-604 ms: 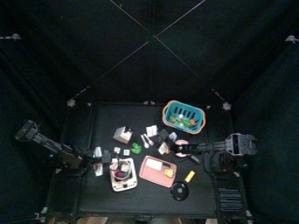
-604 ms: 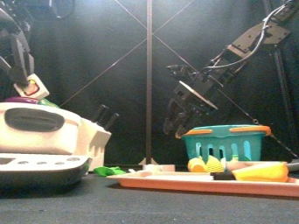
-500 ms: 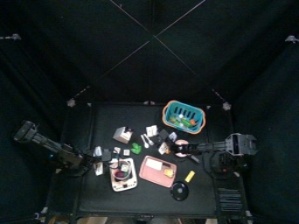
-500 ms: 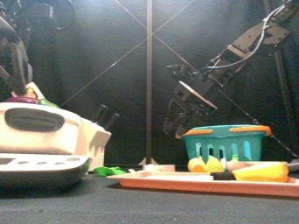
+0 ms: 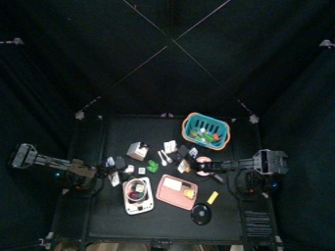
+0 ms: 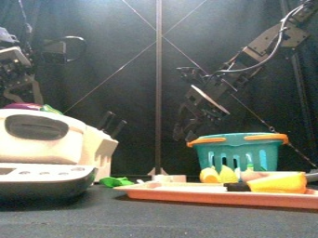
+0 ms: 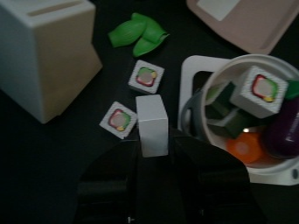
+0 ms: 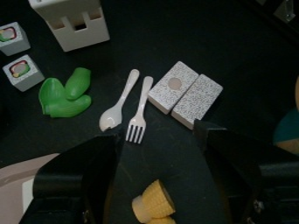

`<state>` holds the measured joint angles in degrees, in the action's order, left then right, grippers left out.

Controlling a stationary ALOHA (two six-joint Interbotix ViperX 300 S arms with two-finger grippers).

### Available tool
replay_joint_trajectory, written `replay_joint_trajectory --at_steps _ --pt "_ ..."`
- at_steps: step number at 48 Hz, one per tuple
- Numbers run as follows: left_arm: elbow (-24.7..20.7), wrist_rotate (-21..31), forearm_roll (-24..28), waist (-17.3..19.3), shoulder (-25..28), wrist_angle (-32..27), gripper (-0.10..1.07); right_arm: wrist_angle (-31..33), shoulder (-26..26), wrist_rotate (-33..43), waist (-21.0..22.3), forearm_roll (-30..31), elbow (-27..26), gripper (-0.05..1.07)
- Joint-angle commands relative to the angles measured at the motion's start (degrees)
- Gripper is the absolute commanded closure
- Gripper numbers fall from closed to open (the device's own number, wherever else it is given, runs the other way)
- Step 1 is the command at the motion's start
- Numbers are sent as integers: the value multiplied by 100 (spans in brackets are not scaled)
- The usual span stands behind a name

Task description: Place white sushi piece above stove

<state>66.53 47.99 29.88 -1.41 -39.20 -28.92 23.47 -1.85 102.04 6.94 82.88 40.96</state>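
My left gripper (image 7: 152,144) is shut on a white sushi piece (image 7: 152,125) and holds it off the table, beside the white toy stove (image 5: 137,199). In the left wrist view the stove's pot (image 7: 218,72) holds another sushi piece (image 7: 264,87), a purple eggplant and an orange piece. In the front view the left gripper (image 6: 15,76) hangs above and left of the stove (image 6: 44,149). My right gripper (image 8: 158,171) is open and empty, hanging over a spoon and fork (image 8: 126,107) near the pink tray (image 5: 177,189).
Two sushi pieces (image 7: 131,96) with coloured centres lie on the table by a white box (image 7: 41,52) and a green pea pod (image 7: 140,31). A teal basket (image 6: 236,152) stands at the back right. Two speckled blocks (image 8: 187,92) lie by the cutlery.
My left arm has swung back to the left and a little up, carrying the white piece away from above the stove. The right arm has not moved.
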Motion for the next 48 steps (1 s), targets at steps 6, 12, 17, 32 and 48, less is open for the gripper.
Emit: replay_joint_trajectory --at_steps 6,12,17,32,48 --pt "88 -18 18 281 26 967 37 18 -132 9 26 9 18 8" --pt "202 -18 9 466 132 1310 37 18 -132 18 35 -18 35 8" --pt "272 -9 -62 580 308 1441 35 18 -132 9 35 -35 35 8" --pt "246 -9 -123 712 606 1485 12 18 -132 9 35 -35 44 8" --pt "158 -9 -114 738 606 1485 3 18 -132 9 44 -35 53 8"
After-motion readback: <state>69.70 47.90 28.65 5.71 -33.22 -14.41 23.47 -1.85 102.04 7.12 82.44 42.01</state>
